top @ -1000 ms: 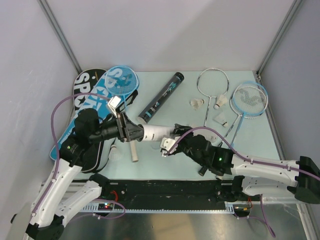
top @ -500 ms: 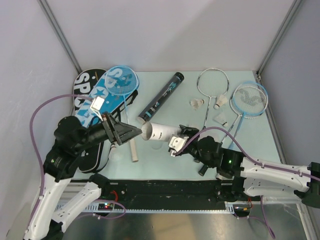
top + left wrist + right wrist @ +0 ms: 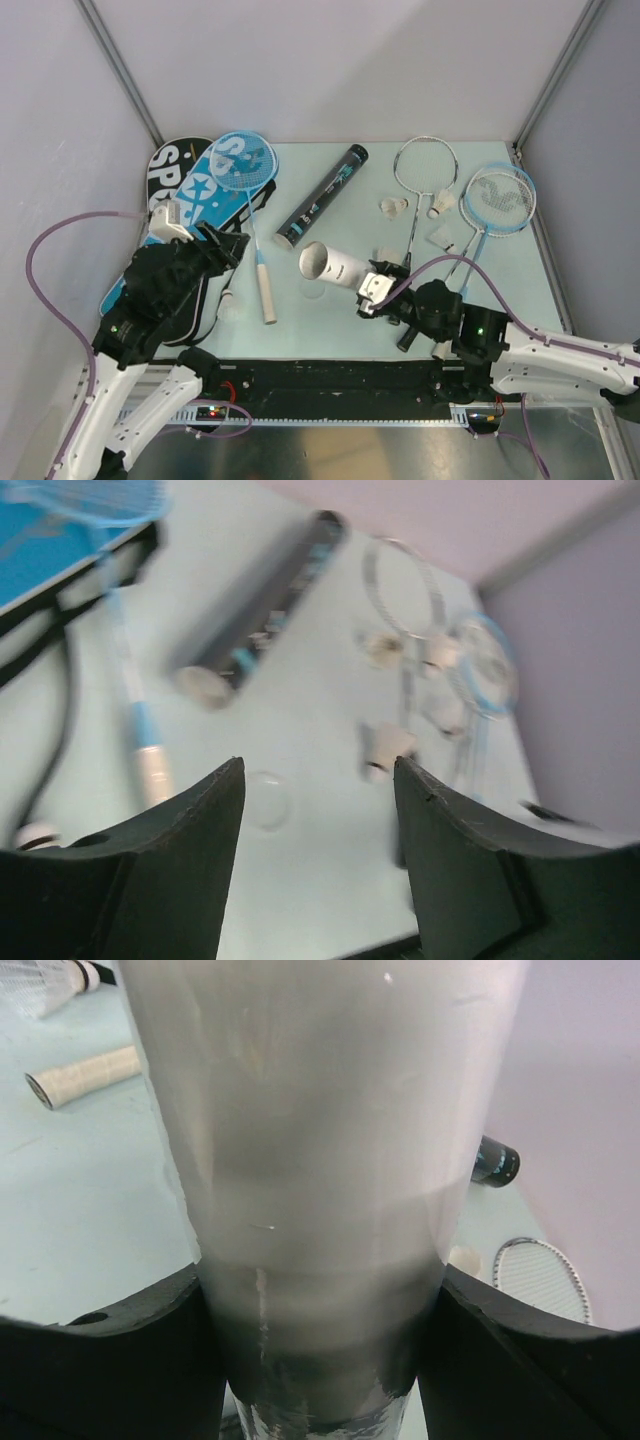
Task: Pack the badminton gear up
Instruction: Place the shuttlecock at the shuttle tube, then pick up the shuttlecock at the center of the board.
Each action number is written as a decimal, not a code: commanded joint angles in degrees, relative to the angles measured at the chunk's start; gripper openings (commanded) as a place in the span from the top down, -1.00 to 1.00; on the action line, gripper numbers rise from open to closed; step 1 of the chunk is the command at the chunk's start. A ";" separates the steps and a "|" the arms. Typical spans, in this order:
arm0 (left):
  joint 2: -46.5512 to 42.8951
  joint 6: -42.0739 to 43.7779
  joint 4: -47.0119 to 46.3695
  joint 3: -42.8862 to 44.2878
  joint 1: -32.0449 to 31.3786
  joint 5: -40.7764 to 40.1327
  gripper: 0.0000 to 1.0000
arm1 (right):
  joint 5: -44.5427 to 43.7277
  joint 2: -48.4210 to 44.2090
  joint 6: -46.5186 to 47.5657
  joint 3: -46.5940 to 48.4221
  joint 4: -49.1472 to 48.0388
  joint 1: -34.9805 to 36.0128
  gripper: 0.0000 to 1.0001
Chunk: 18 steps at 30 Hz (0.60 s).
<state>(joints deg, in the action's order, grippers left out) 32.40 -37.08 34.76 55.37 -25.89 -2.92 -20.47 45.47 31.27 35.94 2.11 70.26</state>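
Note:
My right gripper point(image 3: 372, 285) is shut on the white tube point(image 3: 338, 267) and holds it tilted above the table, open end toward the left. In the right wrist view the white tube point(image 3: 320, 1120) fills the frame between both fingers point(image 3: 150, 1340). My left gripper point(image 3: 218, 245) hangs open and empty over the racket covers, well left of the tube. The left wrist view shows the table with a clear round lid and a shuttlecock between the left gripper's point(image 3: 318, 772) fingers. The black teal-printed tube point(image 3: 322, 195) lies at the middle back. A blue racket point(image 3: 243, 160) rests on the blue cover point(image 3: 190, 200).
A silver racket point(image 3: 425, 165) and a second blue racket point(image 3: 498, 198) lie at the back right, with shuttlecocks point(image 3: 393, 206) among them. The black cover point(image 3: 168, 165) lies under the blue one. A clear round lid point(image 3: 314, 292) sits under the white tube. Walls close in left and right.
My left gripper has let go of the white tube's open end, opened wider and drawn back to the left. The right gripper has carried the tube slightly right.

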 commanded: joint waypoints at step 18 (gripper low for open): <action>-15.87 -55.49 4.41 -36.02 2.77 -20.76 -0.19 | 2.34 -8.97 -2.54 -5.42 -4.35 1.76 0.07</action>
<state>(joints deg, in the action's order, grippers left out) 22.13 -77.01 39.55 24.21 -23.53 -22.20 -18.70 38.24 28.03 30.63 1.80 71.68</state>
